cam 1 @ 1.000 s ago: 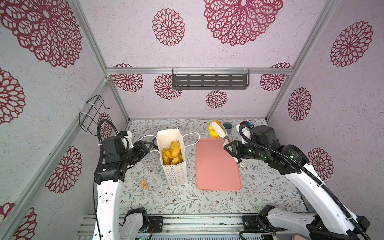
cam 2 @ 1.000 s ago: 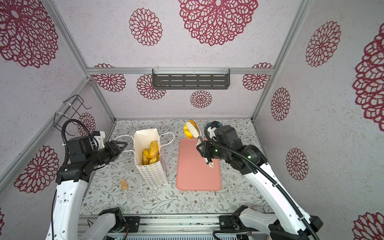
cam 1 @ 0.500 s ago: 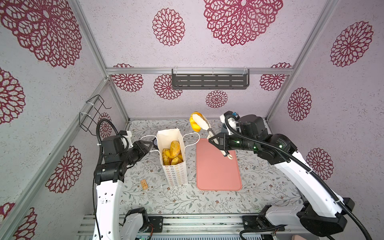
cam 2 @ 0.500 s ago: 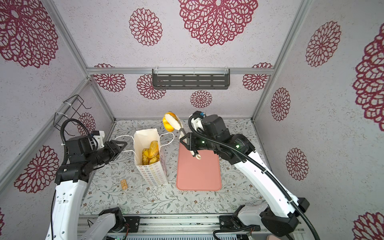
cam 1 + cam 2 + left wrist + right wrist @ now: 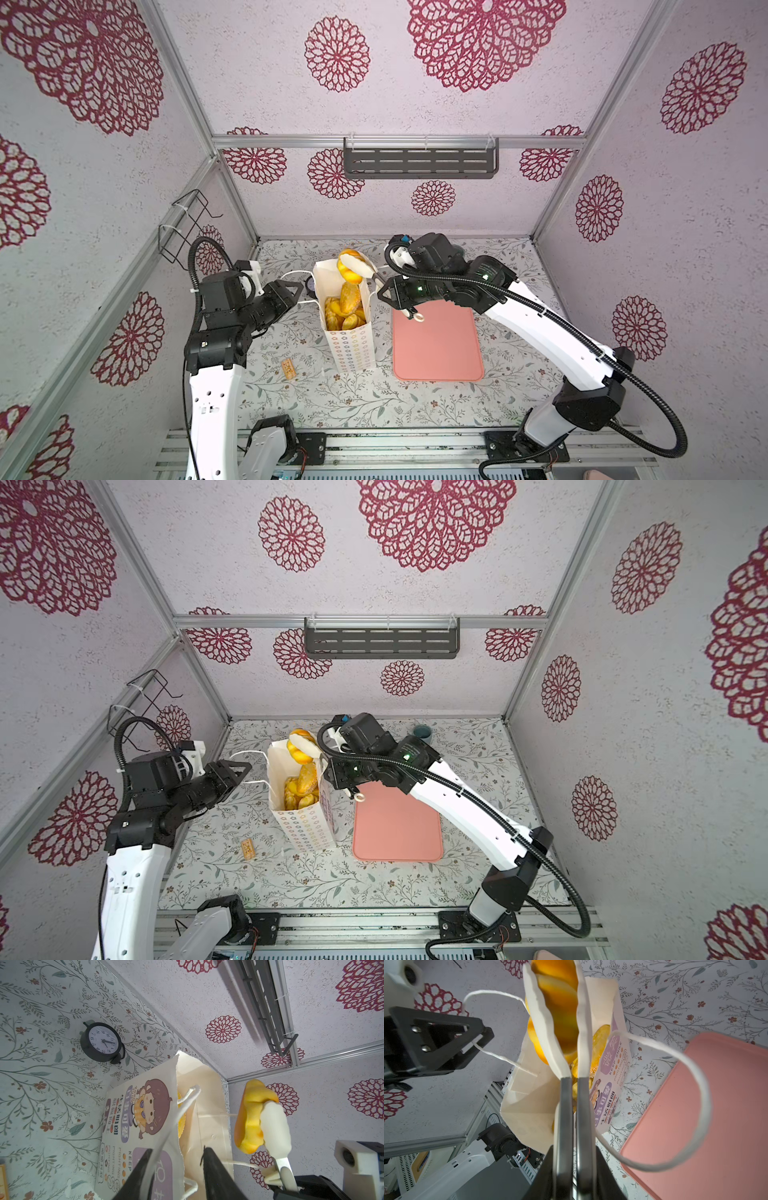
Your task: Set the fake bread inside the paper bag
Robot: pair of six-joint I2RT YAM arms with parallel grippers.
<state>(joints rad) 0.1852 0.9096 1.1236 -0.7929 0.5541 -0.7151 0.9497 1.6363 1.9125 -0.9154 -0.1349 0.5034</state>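
The paper bag (image 5: 353, 349) is seen standing upright a little left of the centre in both top views, its mouth open. It stands just beside the left edge of a pink mat (image 5: 436, 345), which lies flat on the flowered table (image 5: 374, 399). Several pieces of fake bread (image 5: 343, 309) are seen inside the bag, piled in its lower part. One more piece, a ridged bun (image 5: 351, 279), is held in the air over the far edge of the bag's mouth. In the left wrist view this bun is shown clear of the paper, not touching it. The bun is pinched between the white tips of a pair of tongs (image 5: 358, 265). The metal arms of the tongs are squeezed together by the right gripper (image 5: 384, 291), whose fingers are closed tightly on them, as the right wrist view shows. The left gripper (image 5: 297, 288) is placed just left of the bag, at the height of its mouth. Its jaws are spread partly apart, and a white cord handle (image 5: 187, 1101) of the bag is passed between them and lies along one finger without being pinched. Whether the cord is hooked over that finger cannot be told. A small black clock (image 5: 102, 1042) is seen on the table beside the bag. A tan cracker-like piece (image 5: 288, 369) lies alone at the lower left of the bag.
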